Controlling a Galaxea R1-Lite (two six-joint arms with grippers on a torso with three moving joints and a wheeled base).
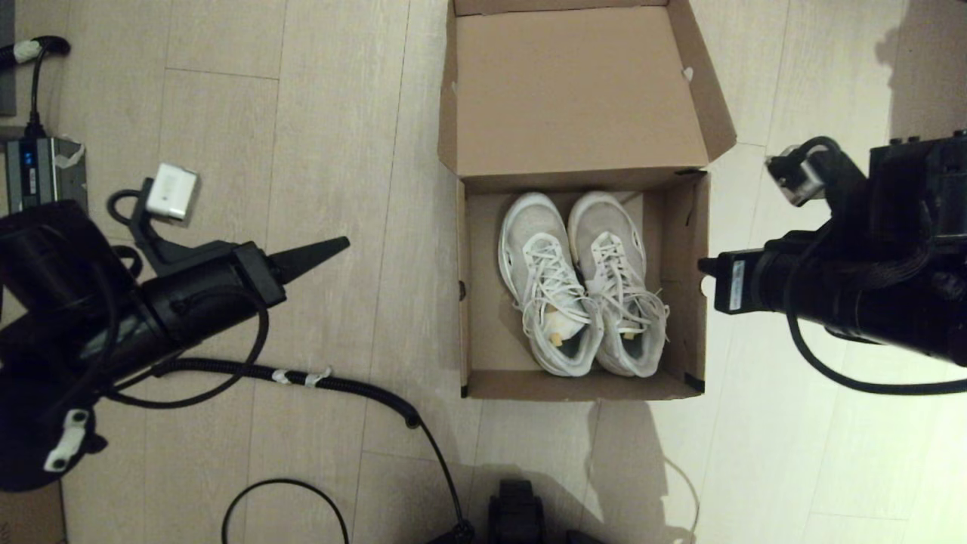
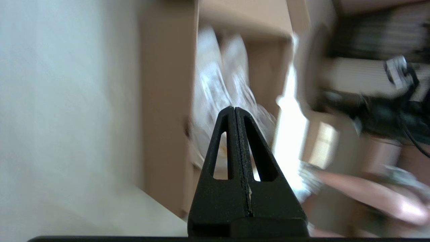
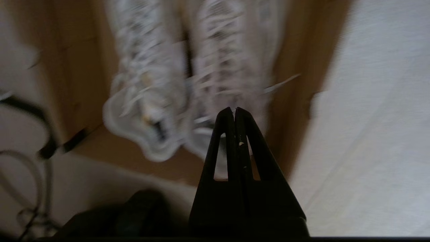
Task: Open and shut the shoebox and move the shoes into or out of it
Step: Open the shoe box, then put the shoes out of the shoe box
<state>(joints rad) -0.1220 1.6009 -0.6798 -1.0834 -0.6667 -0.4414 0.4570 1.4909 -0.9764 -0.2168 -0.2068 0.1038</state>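
Note:
The shoebox (image 1: 684,302) stands open on the floor, its hinged lid (image 1: 574,91) leaning back at the far side. Inside, side by side with toes pointing away, lie the two white lace-up shoes (image 1: 582,283). Left of the box, well clear of its wall, my left gripper (image 1: 344,243) is shut and empty, pointing at the box. My right gripper (image 1: 704,266) is also shut and empty, its tip just outside the right wall. The left wrist view shows that gripper (image 2: 234,108) facing the shoes (image 2: 218,84). The right wrist view has its gripper (image 3: 234,109) before the shoes (image 3: 188,77) and box wall (image 3: 295,101).
A grey device (image 1: 41,170) with a cable sits on the floor at the far left. A black cable (image 1: 340,385) trails from my left arm toward my base (image 1: 517,514) near the bottom edge. Pale wooden floor surrounds the box.

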